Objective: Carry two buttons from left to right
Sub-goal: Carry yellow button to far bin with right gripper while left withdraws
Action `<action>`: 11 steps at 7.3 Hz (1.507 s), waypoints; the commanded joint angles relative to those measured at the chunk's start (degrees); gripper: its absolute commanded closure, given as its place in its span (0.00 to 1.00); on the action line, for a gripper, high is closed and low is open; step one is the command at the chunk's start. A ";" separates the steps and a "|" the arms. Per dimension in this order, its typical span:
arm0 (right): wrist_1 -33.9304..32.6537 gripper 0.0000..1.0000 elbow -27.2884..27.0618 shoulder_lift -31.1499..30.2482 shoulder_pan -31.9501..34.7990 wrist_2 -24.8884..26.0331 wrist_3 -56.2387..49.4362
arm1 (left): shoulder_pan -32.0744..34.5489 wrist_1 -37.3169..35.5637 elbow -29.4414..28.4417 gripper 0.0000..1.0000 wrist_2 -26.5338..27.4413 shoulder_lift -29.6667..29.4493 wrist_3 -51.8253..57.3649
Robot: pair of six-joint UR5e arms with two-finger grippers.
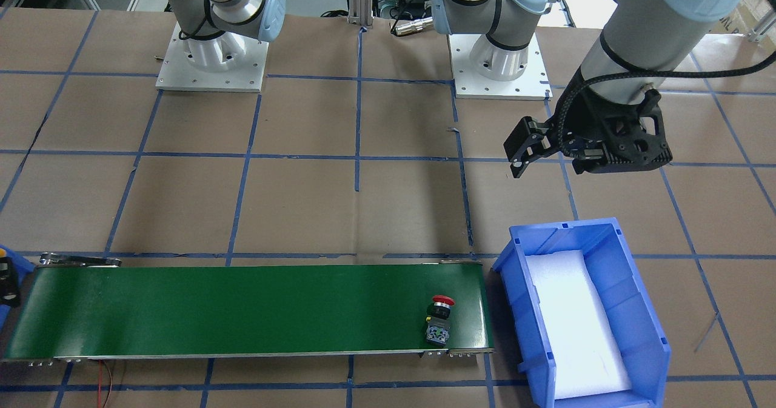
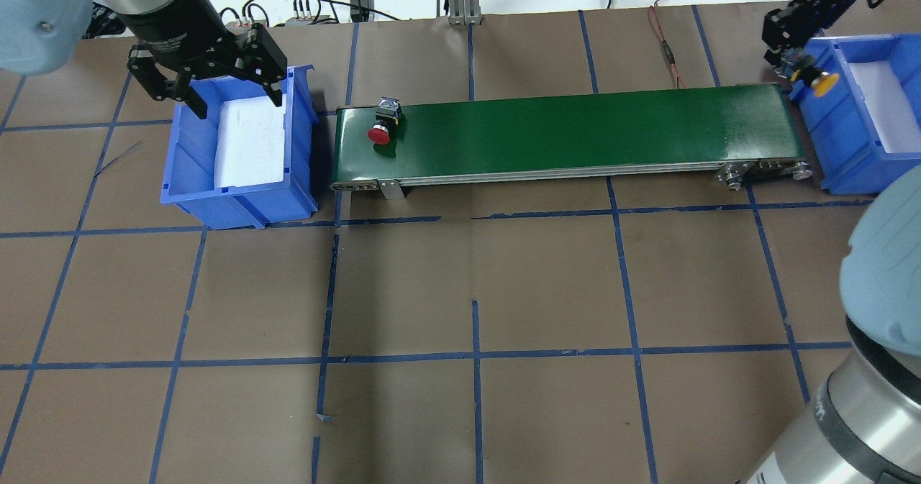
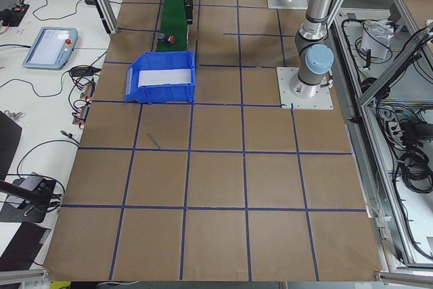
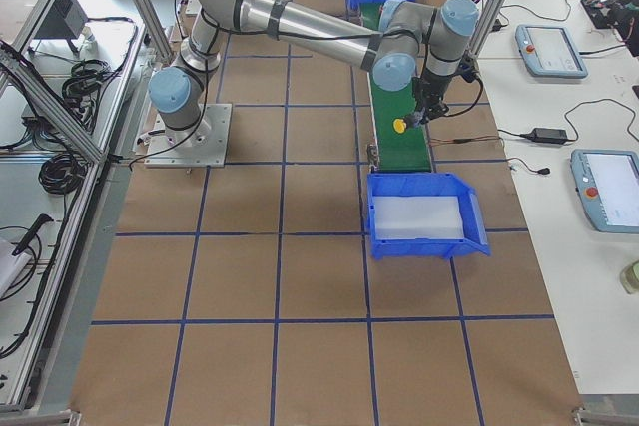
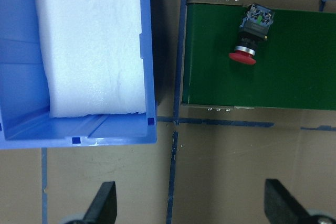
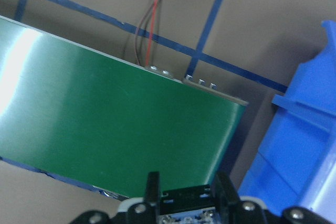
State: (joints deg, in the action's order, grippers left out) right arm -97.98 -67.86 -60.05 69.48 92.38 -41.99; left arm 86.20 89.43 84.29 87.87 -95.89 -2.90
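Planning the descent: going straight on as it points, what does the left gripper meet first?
Likely the brown paper-covered table, clear of the blue plastic bin and green conveyor belt; depth unclear.

Red button (image 2: 379, 134), yellow button (image 2: 822, 85), green belt (image 2: 575, 131), blue bins (image 2: 187, 157).

I'm seeing the yellow button (image 6: 185, 214) getting cut off by the right wrist view's bottom edge, cap hidden. Right bin (image 2: 840, 162) is running off the overhead's right edge. In the left side view the red button (image 3: 172, 39) is showing too small for detail.
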 commanded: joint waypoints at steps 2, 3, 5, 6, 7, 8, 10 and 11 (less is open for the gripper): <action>2.44 0.91 -0.08 -0.94 -11.17 0.26 -7.65 | -0.60 0.04 1.76 0.00 -0.50 2.54 0.00; 2.44 0.91 0.00 -0.16 -14.08 -0.18 -8.88 | -0.68 0.04 1.58 0.00 -0.50 2.55 0.00; -1.05 0.91 -0.26 1.77 -15.34 -0.27 -8.89 | -0.60 0.13 1.06 0.00 -0.77 2.20 -0.08; -3.60 0.91 -0.70 2.83 -15.34 -0.36 -8.89 | -0.51 0.04 1.06 0.00 -0.85 2.11 -0.17; -6.67 0.91 -0.61 4.05 -15.34 -0.44 -8.89 | -0.77 0.13 1.06 0.00 -0.68 2.37 -0.09; -8.27 0.91 -0.18 5.20 -15.34 -0.45 -8.81 | -0.68 0.04 1.06 0.00 -0.77 2.28 -0.08; -9.77 0.91 -0.61 5.82 -15.08 -0.53 -8.63 | -0.94 0.04 0.97 0.00 -0.85 2.19 -0.08; -10.21 0.91 -0.44 6.43 -14.90 -0.53 -8.46 | -0.95 0.04 1.14 0.00 -0.33 2.19 0.00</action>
State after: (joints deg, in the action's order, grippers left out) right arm -107.37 -68.29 -54.27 54.36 91.88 -50.63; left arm 85.31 89.48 85.31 87.18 -93.67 -2.97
